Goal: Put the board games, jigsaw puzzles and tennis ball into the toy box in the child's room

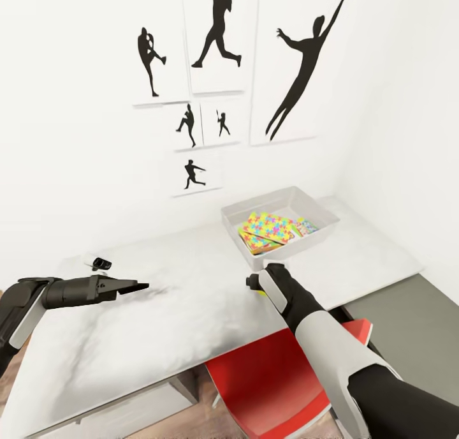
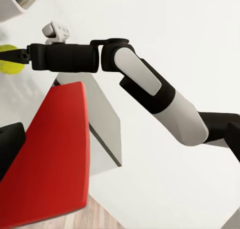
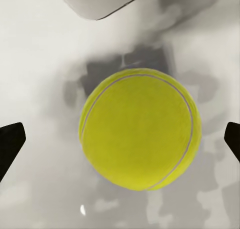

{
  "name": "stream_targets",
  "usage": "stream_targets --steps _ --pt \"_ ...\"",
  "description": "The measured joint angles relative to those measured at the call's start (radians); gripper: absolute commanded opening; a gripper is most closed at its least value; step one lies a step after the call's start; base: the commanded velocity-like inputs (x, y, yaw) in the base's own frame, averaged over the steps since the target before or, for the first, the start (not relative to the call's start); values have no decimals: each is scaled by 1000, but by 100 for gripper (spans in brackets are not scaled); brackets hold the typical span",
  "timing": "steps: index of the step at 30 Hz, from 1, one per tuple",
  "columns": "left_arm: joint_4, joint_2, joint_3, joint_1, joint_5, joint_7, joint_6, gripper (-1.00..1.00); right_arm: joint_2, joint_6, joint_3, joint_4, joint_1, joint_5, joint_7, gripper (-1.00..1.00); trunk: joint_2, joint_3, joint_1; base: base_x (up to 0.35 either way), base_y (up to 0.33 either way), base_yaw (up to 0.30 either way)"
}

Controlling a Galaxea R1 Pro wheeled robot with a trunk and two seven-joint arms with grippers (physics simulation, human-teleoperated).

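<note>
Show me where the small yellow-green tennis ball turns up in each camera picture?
Head view: small yellow-green tennis ball, a sliver beside the right gripper, before the light-grey toy box.
Left wrist view: ball at the picture's edge.
Right wrist view: ball central, between the fingertips.
Shared landmark: the pale marbled table.

Both arms are matte black with glossy white shell panels; the left claw [image 1: 137, 288] ends in slim black tapered fingers.
</note>
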Motion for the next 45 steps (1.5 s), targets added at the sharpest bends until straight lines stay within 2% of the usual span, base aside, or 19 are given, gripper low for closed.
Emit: stream_targets --steps 13,39,45 --pt "3 1 0 0 0 0 -2 100 0 1 0 -46 1 0 4 100 0 -5 0 0 0 0" --pt "6 1 0 0 1 1 -3 100 0 2 2 -46 2 0 5 100 0 -6 0 0 0 0" --pt "6 1 0 -1 1 1 -3 100 0 2 1 -46 2 0 5 100 0 -12 0 0 0 0"
